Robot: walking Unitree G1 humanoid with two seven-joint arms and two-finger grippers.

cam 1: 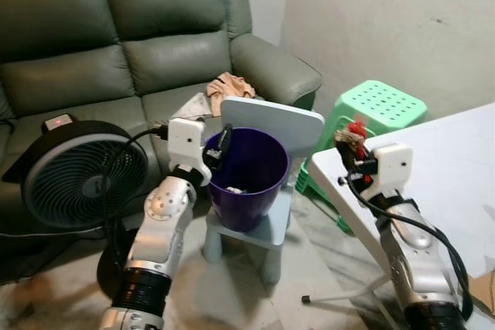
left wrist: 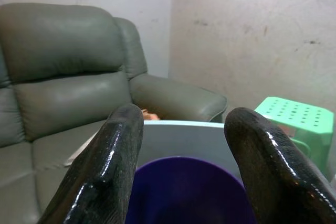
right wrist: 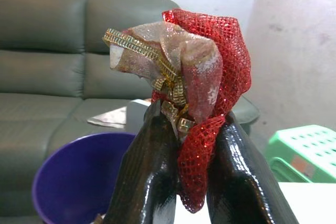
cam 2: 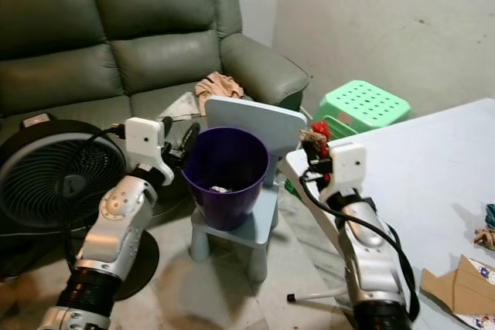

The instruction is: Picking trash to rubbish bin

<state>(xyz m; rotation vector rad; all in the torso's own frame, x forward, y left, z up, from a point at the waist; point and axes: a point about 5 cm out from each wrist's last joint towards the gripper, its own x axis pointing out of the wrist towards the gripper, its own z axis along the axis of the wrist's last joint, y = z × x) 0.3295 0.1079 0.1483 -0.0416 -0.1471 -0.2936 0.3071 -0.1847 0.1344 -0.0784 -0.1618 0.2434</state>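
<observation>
A purple rubbish bin [cam 1: 247,179] stands on a small pale-blue chair [cam 1: 271,125], with a bit of white trash inside. My left gripper [cam 1: 220,146] is open at the bin's left rim, its fingers [left wrist: 105,166] spread wide above the bin [left wrist: 189,192]. My right gripper [cam 1: 352,151] is shut on a crumpled red mesh ribbon with gold trim [right wrist: 197,87], held over the corner of the white table [cam 1: 448,168], to the right of the bin [right wrist: 79,182].
A grey-green sofa [cam 1: 116,44] fills the back, with a cloth [cam 1: 230,86] on its seat. A black fan [cam 1: 77,175] stands at the left. A green stool [cam 1: 379,106] sits by the wall. Cardboard scraps [cam 2: 460,284] lie on the table.
</observation>
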